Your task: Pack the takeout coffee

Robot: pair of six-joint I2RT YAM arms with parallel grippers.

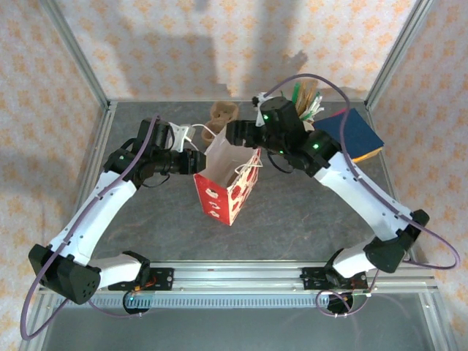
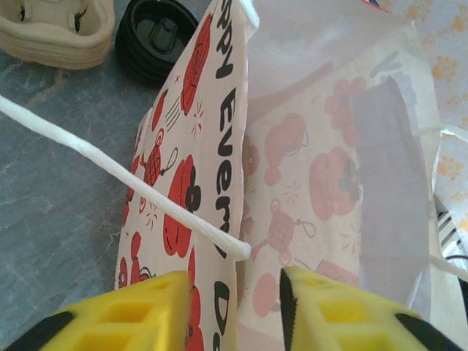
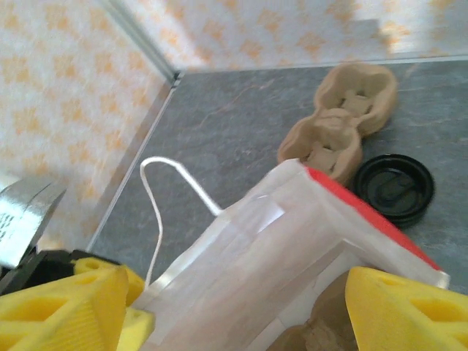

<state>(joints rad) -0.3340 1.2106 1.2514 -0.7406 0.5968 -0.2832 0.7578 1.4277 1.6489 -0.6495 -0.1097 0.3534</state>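
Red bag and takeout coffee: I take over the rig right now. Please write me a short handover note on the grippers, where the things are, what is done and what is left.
Grippers: the left gripper is open, its fingers on either side of a wall of the red bag, not clamping it. The right gripper is open wide, above the bag's mouth.
Things: a black coffee lid, no cup under it, lies on the table beside the pulp carrier, outside the bag.
Done: the bag stands upright with its mouth open.
Left: finish packing the coffee.
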